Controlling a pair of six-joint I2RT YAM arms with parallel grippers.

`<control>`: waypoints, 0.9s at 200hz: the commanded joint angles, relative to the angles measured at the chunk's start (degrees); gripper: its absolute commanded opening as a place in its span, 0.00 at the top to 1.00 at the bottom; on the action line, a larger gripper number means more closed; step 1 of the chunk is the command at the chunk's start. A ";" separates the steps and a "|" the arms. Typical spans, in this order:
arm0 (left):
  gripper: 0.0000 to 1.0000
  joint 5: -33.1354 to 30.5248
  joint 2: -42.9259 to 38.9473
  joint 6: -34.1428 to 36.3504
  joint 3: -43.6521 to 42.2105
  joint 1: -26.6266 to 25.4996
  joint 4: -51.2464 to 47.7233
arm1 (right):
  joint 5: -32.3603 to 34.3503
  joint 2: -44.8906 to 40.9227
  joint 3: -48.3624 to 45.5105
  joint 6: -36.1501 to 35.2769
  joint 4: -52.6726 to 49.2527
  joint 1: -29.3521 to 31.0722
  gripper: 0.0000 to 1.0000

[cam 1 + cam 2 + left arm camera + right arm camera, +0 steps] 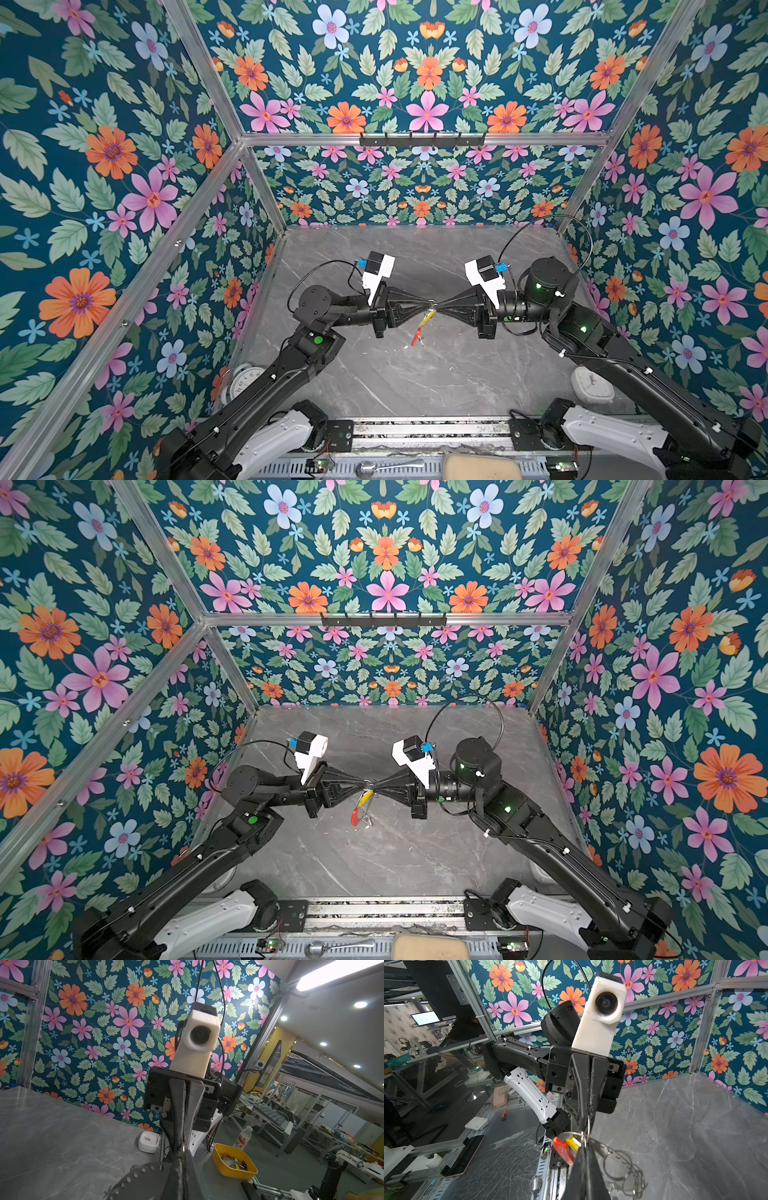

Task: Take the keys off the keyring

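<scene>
I see both sets of jaws fully closed, meeting tip to tip above the middle of the grey marbled table (374,374). The left gripper (428,306) pinches the keyring (566,1134), a thin grey wire hoop strung with small split rings (617,1178), with a glossy red tag in the bunch. The right gripper (439,304) nips metal just beside the yellow-tagged key (573,1143); whether hoop or key, I cannot tell. The bunch hangs below the tips.
</scene>
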 commanded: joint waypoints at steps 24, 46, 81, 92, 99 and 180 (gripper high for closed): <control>1.00 2.02 0.03 -2.02 -0.33 -0.02 6.26 | 3.56 0.51 1.18 0.30 -0.81 0.10 1.00; 1.00 2.40 0.10 -4.01 -0.70 -0.07 9.16 | 4.82 1.17 1.64 0.14 -2.12 0.02 1.00; 1.00 2.46 0.14 -5.38 -0.85 -0.01 11.07 | 5.22 1.81 2.09 0.14 -3.38 0.10 1.00; 1.00 2.58 0.04 -5.59 -0.87 -0.08 11.45 | 5.55 1.92 2.35 0.32 -3.70 0.09 1.00; 1.00 2.50 0.12 -5.51 -0.84 -0.06 11.44 | 5.80 1.99 2.41 0.34 -4.00 0.07 1.00; 1.00 -4.85 0.07 -6.75 -2.24 -0.01 14.74 | 6.65 1.67 0.72 1.80 -4.30 0.54 1.00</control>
